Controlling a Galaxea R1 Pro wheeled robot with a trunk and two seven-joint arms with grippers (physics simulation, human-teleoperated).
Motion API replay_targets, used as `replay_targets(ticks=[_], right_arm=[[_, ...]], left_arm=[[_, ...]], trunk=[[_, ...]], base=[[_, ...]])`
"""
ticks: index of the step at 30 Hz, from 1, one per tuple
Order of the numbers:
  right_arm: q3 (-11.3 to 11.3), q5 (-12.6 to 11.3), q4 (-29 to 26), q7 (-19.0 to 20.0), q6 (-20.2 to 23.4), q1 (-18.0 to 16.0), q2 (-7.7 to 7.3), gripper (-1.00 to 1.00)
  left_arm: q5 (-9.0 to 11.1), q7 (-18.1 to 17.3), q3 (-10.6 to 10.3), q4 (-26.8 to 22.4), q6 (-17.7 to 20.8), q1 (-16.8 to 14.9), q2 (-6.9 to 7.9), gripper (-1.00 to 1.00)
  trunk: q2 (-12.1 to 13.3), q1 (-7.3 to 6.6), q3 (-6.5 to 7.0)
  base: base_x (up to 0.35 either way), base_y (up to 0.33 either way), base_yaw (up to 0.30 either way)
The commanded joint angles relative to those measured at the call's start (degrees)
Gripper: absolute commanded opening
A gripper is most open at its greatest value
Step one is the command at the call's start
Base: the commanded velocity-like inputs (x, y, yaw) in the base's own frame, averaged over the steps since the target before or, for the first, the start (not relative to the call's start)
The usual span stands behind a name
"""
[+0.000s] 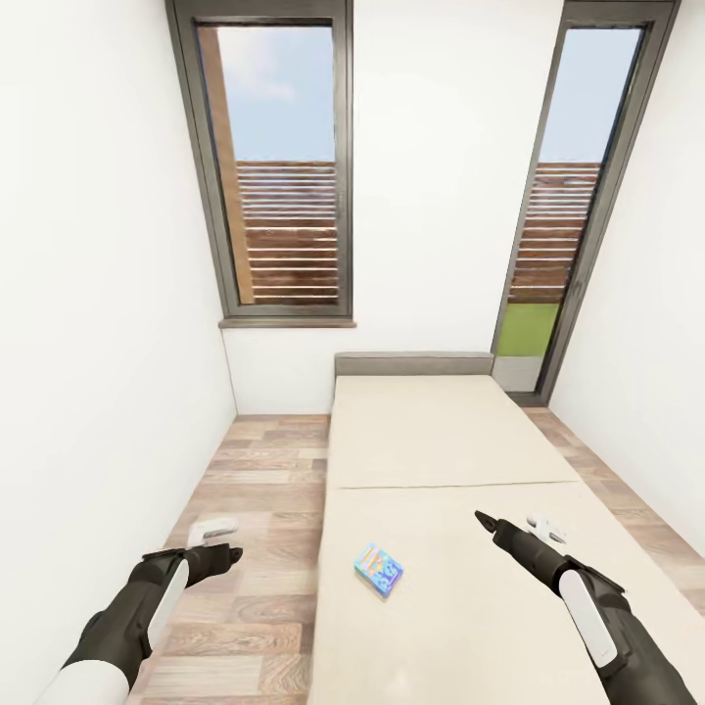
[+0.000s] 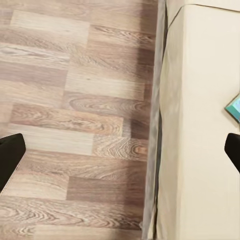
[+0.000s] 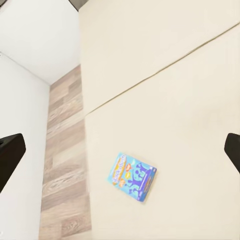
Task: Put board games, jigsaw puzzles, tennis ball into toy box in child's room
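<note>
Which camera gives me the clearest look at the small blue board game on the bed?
The right wrist view: the whole board game lies flat and unobstructed. The head view shows it whole but smaller. The left wrist view catches just one corner at the picture's edge.

Small bedroom in a home: low wide bed with beige cover and dark grey headboard [image 1: 431, 460] against plain white walls [image 1: 98, 294], wood-plank floor [image 1: 259, 470], two tall dark-framed windows [image 1: 279, 166] looking out on slatted timber fencing. Small blue printed game box [image 1: 379, 569] lying flat on the bed suggests a child's room.
</note>
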Motion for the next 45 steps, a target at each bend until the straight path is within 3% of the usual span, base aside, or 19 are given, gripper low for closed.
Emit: replay_targets(ticks=[1, 13, 34, 37, 41, 44, 45], right_arm=[[-0.1, -0.2, -0.1, 0.1, 0.4, -0.1, 0.02, 1.0], [-0.1, -0.2, -0.1, 0.1, 0.4, -0.1, 0.02, 1.0], [-0.1, 0.3, 0.0, 0.1, 0.6, -0.1, 0.02, 1.0], [-0.1, 0.4, -0.2, 0.1, 0.7, -0.1, 0.02, 1.0], [0.0, 0.4, -2.9, 0.2, 1.6, -0.1, 0.02, 1.0], [0.1, 0.4, -5.8, 0.1, 4.2, 0.0, 0.02, 1.0], [0.2, 0.5, -7.3, 0.1, 5.9, 0.0, 0.04, 1.0]], left_arm=[[0.5, 0.0, 0.1, 0.0, 0.3, 0.0, 0.0, 1.0], [0.6, 0.0, 0.0, 0.0, 0.3, 0.0, 0.0, 1.0], [0.7, 0.1, 0.4, -2.7, 0.8, 0.0, -0.02, 1.0], [0.8, 0.1, 1.8, -4.8, 2.1, 0.0, 0.0, 1.0], [0.8, -0.6, 5.3, -10.3, 7.8, 0.1, 0.0, 1.0], [0.9, -4.4, 7.9, -15.0, 12.4, 0.4, 0.0, 1.0], [0.9, -7.7, 9.0, -17.0, 14.3, 0.5, 0.03, 1.0]], trunk=[[-0.1, 0.04, -0.14], [-0.1, 0.04, -0.3], [-0.1, 0.04, -2.18], [-0.1, 0.04, -2.47], [-0.1, 0.04, -2.84], [-0.1, 0.04, -3.12], [-0.1, 0.04, -3.22]], base=[[0.0, 0.278, 0.0], [0.005, 0.082, 0.0], [0.012, 0.001, 0.0], [0.0, 0.0, 0.0], [0.0, 0.0, 0.0], [0.0, 0.0, 0.0], [0.0, 0.0, 0.0]])
